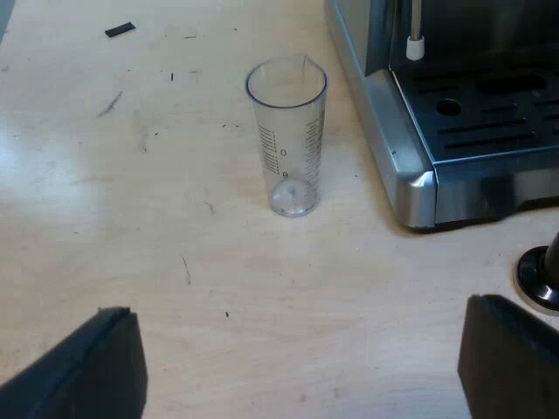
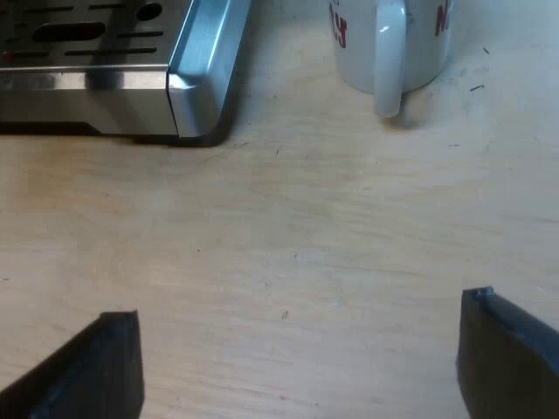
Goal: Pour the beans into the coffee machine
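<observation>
I am holding my left gripper wide open and empty, lined up on the measuring glass standing upright, seemingly empty, beside the corner of the espresso machine, ready to close round it, while my right gripper is hanging open, empty, near the mug.

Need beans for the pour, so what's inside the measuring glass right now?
The measuring glass looks empty: its clear wall and open top show a bare bottom, no beans. It stands upright on the table; nothing covers its inside.
</observation>
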